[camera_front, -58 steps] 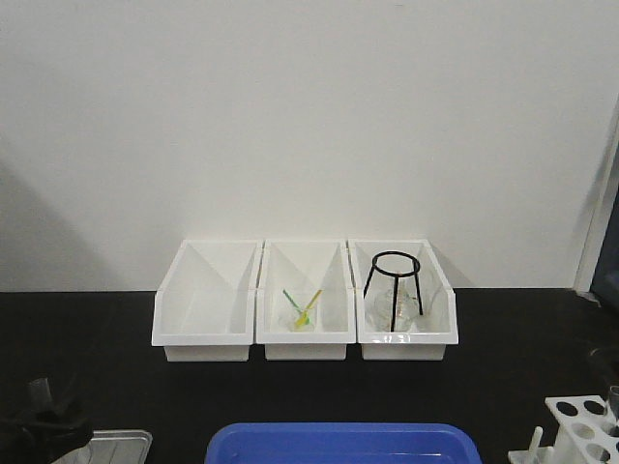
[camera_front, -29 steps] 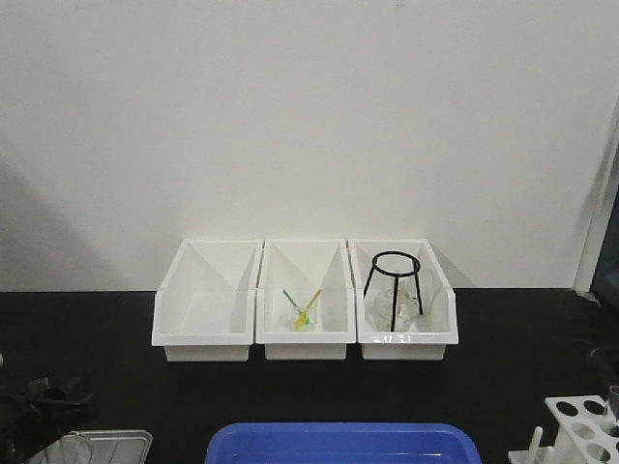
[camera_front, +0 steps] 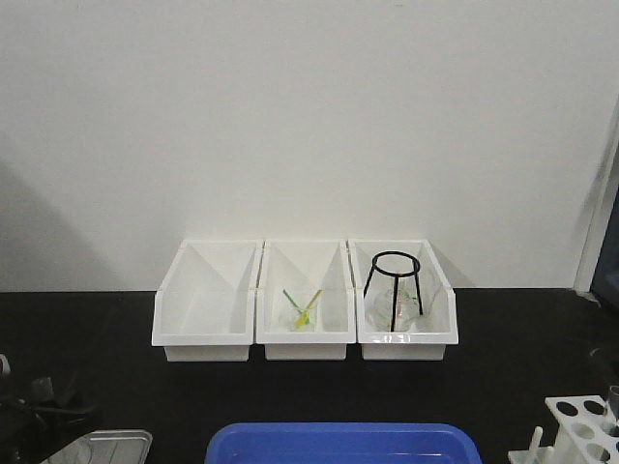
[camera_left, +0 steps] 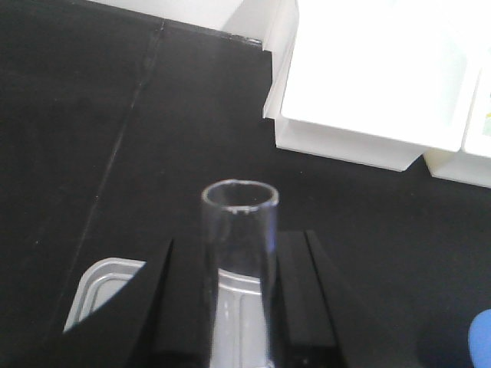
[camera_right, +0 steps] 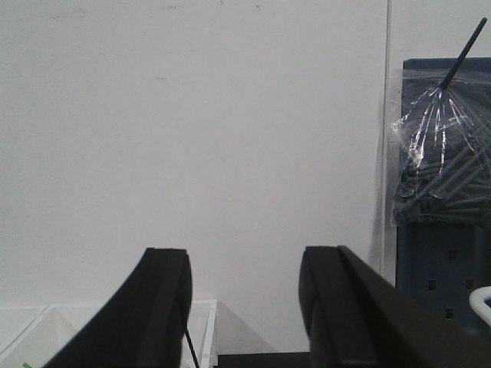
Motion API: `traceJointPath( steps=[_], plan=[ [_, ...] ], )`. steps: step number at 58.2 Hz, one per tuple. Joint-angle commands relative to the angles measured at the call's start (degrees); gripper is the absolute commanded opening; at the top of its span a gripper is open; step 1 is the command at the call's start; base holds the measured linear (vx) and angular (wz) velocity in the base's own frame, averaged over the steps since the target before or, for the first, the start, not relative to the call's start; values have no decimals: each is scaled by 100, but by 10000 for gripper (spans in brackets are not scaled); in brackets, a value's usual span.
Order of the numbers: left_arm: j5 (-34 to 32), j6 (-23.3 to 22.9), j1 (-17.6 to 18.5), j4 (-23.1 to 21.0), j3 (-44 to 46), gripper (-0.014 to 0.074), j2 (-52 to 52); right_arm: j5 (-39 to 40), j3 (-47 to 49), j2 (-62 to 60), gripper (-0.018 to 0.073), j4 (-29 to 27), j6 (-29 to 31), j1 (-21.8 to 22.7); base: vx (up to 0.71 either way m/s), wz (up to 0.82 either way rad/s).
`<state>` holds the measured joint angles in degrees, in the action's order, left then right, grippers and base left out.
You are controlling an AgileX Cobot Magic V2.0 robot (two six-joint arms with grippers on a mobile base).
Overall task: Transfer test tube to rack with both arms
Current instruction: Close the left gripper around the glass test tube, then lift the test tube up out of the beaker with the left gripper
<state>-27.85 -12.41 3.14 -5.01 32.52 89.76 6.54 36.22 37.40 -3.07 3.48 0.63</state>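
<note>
Black bench [camera_front: 503, 338] under white wall. Rack [camera_front: 582, 425] at lower right of front view, task's tube not in it yet. Spread, empty right gripper [camera_right: 244, 259] facing wall. Left gripper [camera_left: 238, 241] at lower left over metal tray [camera_left: 100, 295], pinching upright test tube [camera_left: 238, 299]. Pickup likely done; handover and insertion left.

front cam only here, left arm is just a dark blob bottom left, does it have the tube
Observer: The left wrist view shows the tube standing between the fingers of the left gripper, open rim showing. The contact is in the frame, so I can confirm a clamp.
Operator: whats under it
Observer: A metal tray lies right beneath the gripper and tube.
Operator: and the right one
Observer: The right gripper is open, with nothing between its fingers, and it faces the white wall.
</note>
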Motion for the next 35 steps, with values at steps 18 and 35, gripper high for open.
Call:
traceJointPath(
  steps=[18,35],
  plan=[
    [-723,-26,11,29,175,-7,-382,441,188,9,384,30,32,-7,0,0],
    [-778,-26,11,1311,175,-6,-1567,441,188,9,384,30,32,-7,0,0]
  ],
)
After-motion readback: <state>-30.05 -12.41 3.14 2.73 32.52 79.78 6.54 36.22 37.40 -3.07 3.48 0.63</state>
